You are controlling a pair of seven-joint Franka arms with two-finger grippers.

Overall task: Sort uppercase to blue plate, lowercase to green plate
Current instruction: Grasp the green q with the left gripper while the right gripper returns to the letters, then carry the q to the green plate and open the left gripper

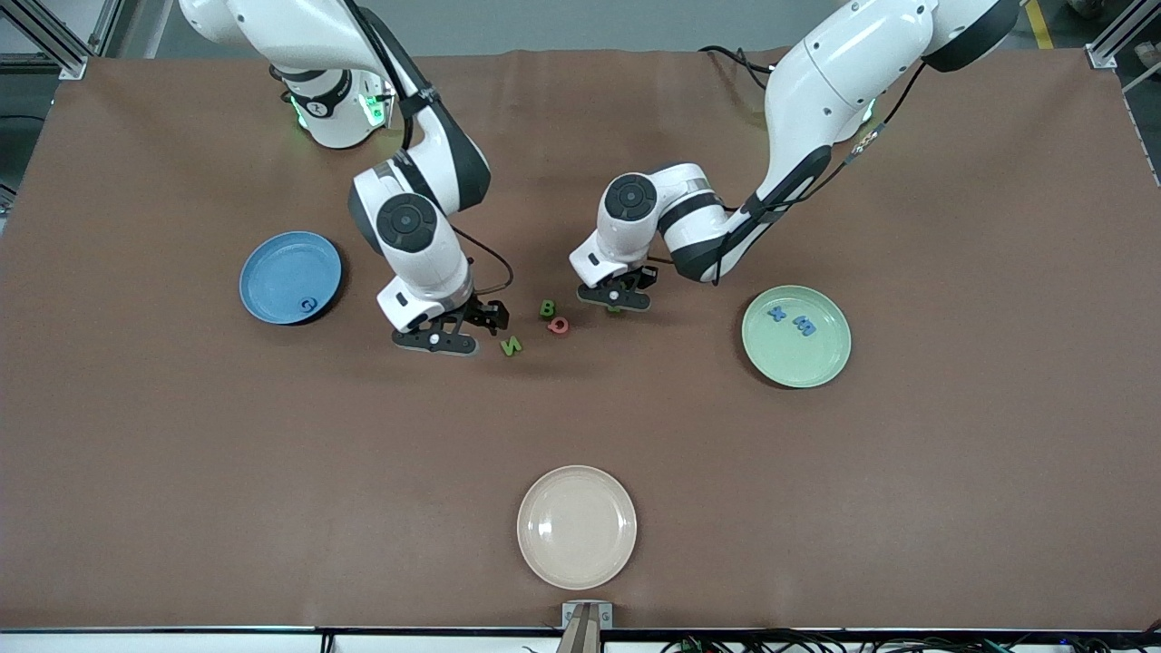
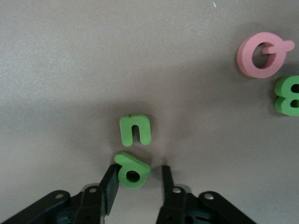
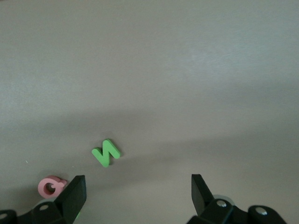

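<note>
While left gripper point(image 2: 137, 179) straddles green p point(image 2: 132, 170), lying flat, right gripper point(image 3: 135, 198) gapes wide near N point(image 3: 106, 152).

From my front camera, the left gripper point(image 1: 615, 302) covered the green p point(image 2: 132, 170) and green u point(image 2: 135, 130); only a green speck showed under it. The green B point(image 2: 288, 95) was cut off by the left wrist picture's edge. The right gripper point(image 3: 135, 198) hid part of the pink Q point(image 3: 51, 186). The blue letters on the green plate point(image 1: 821, 369) looked too small for me to read.
</note>
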